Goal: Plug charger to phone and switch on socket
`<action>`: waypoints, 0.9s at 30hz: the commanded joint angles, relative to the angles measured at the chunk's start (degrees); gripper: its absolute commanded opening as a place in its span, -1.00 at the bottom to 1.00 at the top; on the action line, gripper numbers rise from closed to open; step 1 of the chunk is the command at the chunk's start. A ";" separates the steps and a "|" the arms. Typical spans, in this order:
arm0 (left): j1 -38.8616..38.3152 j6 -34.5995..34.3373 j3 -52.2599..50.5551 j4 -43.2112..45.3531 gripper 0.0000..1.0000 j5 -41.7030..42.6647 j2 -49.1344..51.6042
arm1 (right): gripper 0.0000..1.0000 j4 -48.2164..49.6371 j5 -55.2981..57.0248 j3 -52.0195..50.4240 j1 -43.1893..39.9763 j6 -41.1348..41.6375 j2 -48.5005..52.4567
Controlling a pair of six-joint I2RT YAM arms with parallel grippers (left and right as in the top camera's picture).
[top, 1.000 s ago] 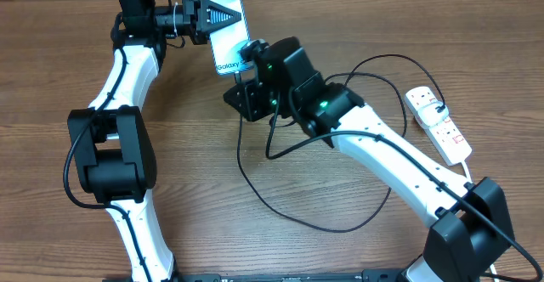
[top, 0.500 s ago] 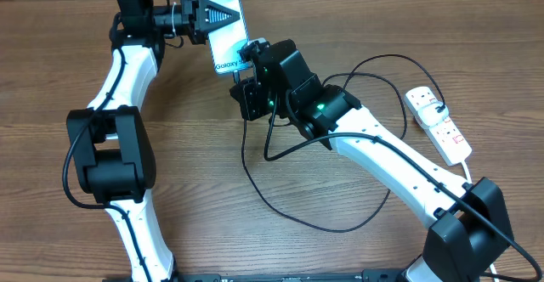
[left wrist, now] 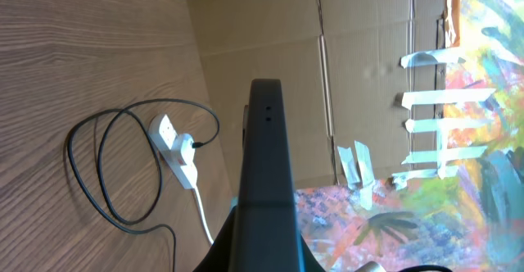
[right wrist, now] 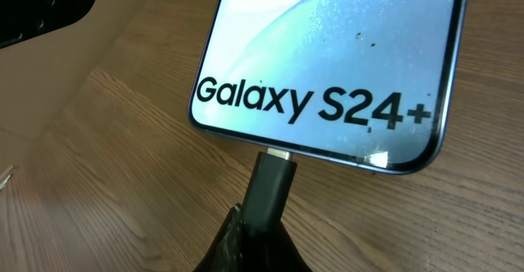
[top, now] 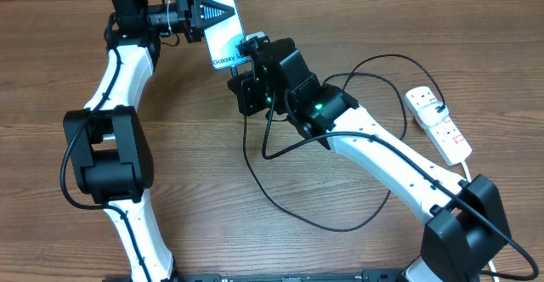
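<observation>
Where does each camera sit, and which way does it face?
Overhead: fixed above the table, looking straight down; left arm and right arm show, the left hand holding the phone.
Left wrist: on the left arm, looking along the edge-on phone in its hand toward the socket and cardboard wall.
Right wrist: on the right arm, looking past the right hand at the charger tip meeting the phone's bottom edge.
Shared: overhead and left wrist show the socket; all three, the phone.

Wood table (top: 42,70). Socket (top: 439,125) lies nr rt edge, white cord (top: 470,171) trailing off it. Charger (top: 337,228) cable loops loose across mid table.
</observation>
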 commanded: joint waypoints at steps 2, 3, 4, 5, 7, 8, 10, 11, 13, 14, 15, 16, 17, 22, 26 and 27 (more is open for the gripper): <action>-3.87 1.99 0.31 -0.17 -0.92 4.37 -0.85 | -0.92 5.31 2.95 4.63 -0.76 -1.40 -0.76; -4.04 1.99 0.31 -0.42 -0.92 4.37 -0.90 | -0.92 5.33 2.97 4.74 -0.92 -1.40 -0.76; -4.20 2.03 0.31 -0.81 -0.92 4.37 -0.94 | -0.92 5.33 2.93 4.81 -1.11 -1.38 -0.76; -4.42 2.08 0.31 -1.25 -0.92 4.37 -1.01 | -0.92 5.55 2.95 4.81 -1.38 -1.40 -0.76; -4.74 2.56 0.31 -1.44 -0.92 4.37 -1.03 | -0.92 5.70 2.47 5.18 -1.81 -1.40 -0.76; -4.81 2.82 0.31 -1.44 -0.92 4.37 -1.03 | -0.92 5.46 1.53 5.60 -2.05 -1.38 -0.76; -4.83 3.15 0.31 -1.42 -0.92 4.37 -1.03 | -0.90 4.85 -0.39 6.01 -2.29 -1.11 -0.76; -4.83 3.30 0.31 -1.38 -0.92 4.37 -1.03 | -0.87 4.17 -1.16 6.08 -2.34 -1.11 -0.76; -4.81 5.16 0.31 -1.38 -0.91 4.35 -1.03 | -0.65 1.22 -2.27 6.08 -2.32 -1.11 -0.96; -4.76 6.36 0.31 -1.38 -0.92 4.35 -1.03 | -0.43 -0.92 -2.78 6.08 -2.32 -1.09 -1.18; -4.72 7.37 0.31 -1.40 -0.92 4.35 -1.03 | -0.31 -3.02 -3.41 6.08 -2.32 -0.92 -1.42; -4.72 8.35 0.31 -1.38 -0.91 4.33 -1.01 | -0.24 -4.96 -4.26 6.08 -2.32 -0.92 -1.81; -4.74 9.84 0.31 -1.36 -0.92 4.31 -1.03 | -0.13 -7.10 -5.68 6.08 -2.32 -0.92 -2.32; -7.93 20.26 0.31 -1.42 -0.92 4.15 -0.44 | 0.93 -19.43 -13.49 6.08 -2.49 -0.94 -9.16; -11.61 24.04 0.31 -1.42 -0.92 4.37 1.40 | 1.00 -28.81 -11.78 6.08 -4.24 -0.98 -17.07; -12.31 24.22 0.31 -1.38 -0.92 4.37 2.62 | 1.00 -31.19 -10.38 6.08 -4.98 -0.98 -19.08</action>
